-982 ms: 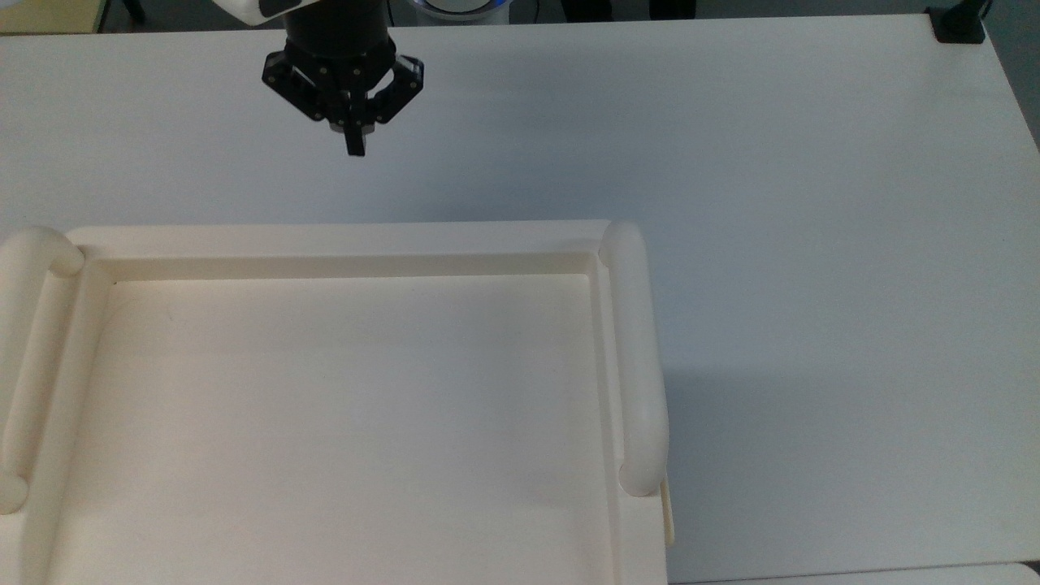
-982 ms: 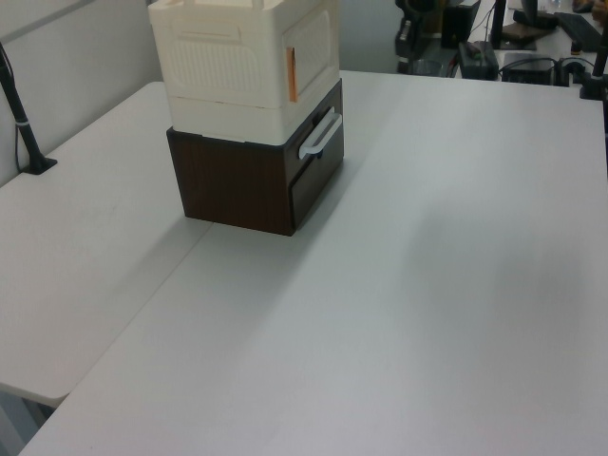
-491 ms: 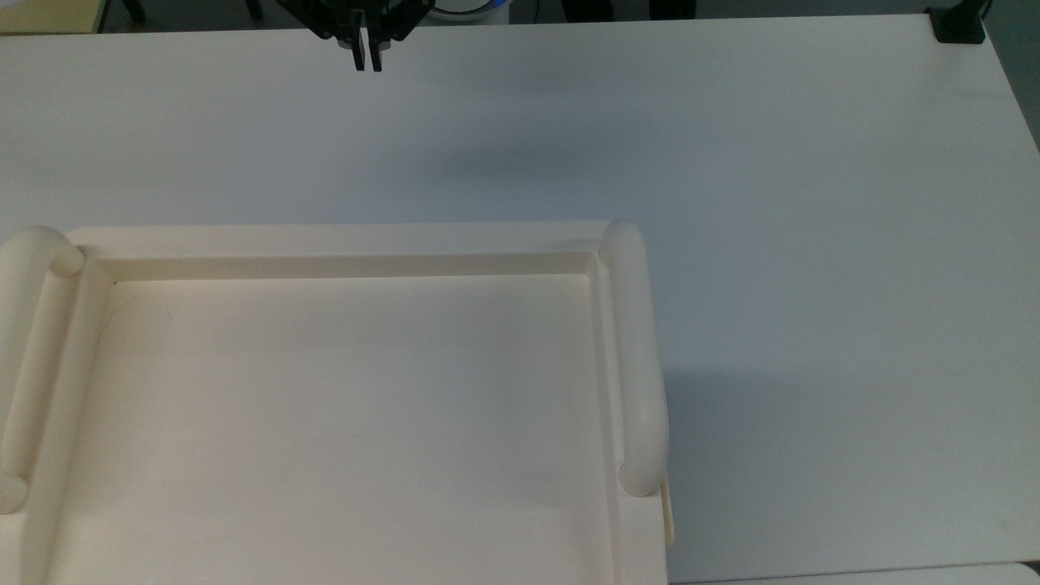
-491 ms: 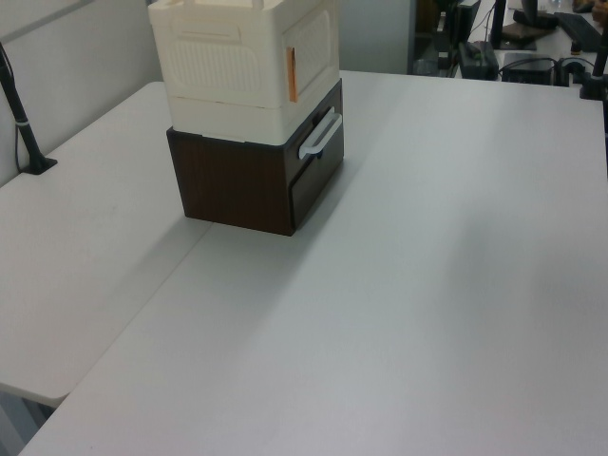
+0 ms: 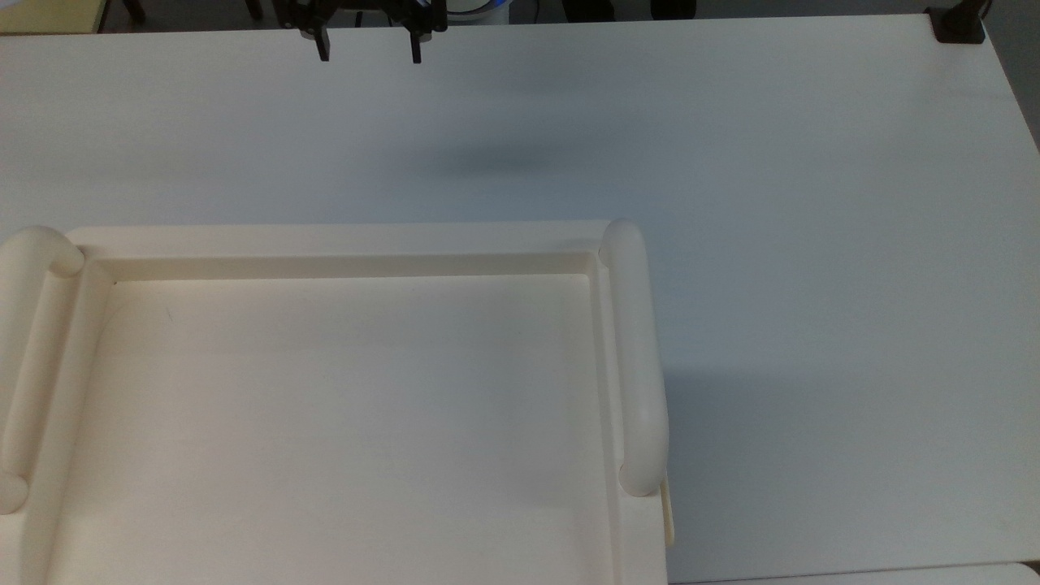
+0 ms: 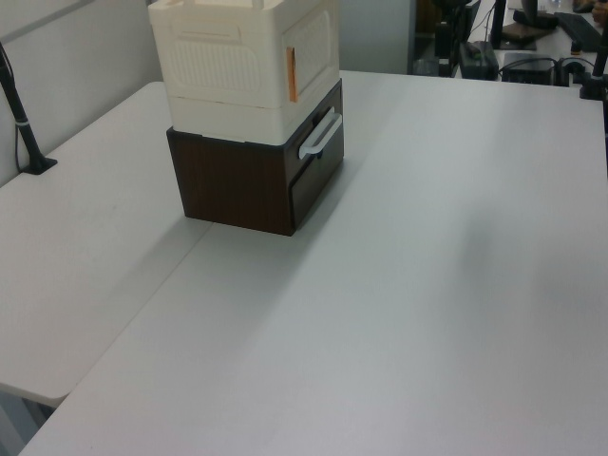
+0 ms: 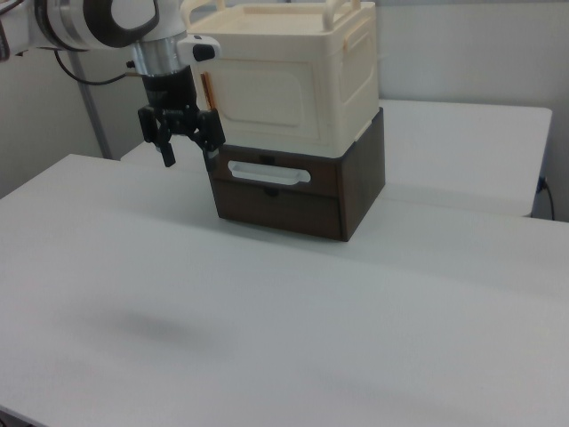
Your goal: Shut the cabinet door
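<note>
end effector [image 5: 370, 50] fingers now spread apart, empty, above white table [image 5: 731, 162], cabinet [image 7: 293, 98] closed

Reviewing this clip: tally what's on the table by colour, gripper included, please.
Cream: 1, the cabinet, its cabinet door flush with the front
Dark brown: 1, the drawer unit beneath it, with a white handle
Black: 1, the gripper, open, empty
Total: 3

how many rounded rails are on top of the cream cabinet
2: one thick rounded cream tubular rail runs along the top view's right edge of the cream plastic cabinet, the other rail along the top view's left edge, partly cut off by the frame.
</note>
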`<act>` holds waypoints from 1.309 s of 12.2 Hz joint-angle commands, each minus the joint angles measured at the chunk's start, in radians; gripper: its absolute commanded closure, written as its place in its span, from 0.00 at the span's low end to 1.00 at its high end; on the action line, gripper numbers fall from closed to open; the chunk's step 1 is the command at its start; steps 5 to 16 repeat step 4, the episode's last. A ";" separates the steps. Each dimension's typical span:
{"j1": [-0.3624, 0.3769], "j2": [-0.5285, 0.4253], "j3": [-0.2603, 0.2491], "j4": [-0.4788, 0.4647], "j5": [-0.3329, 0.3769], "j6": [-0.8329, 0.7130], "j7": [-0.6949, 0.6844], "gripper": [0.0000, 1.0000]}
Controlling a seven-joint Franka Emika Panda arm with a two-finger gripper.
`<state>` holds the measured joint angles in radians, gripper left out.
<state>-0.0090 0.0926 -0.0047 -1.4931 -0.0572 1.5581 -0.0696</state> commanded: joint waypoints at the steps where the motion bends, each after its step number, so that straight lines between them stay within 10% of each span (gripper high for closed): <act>1: -0.009 -0.022 0.012 -0.029 -0.016 0.033 -0.006 0.00; 16: -0.011 -0.020 0.012 -0.027 -0.024 0.040 -0.006 0.00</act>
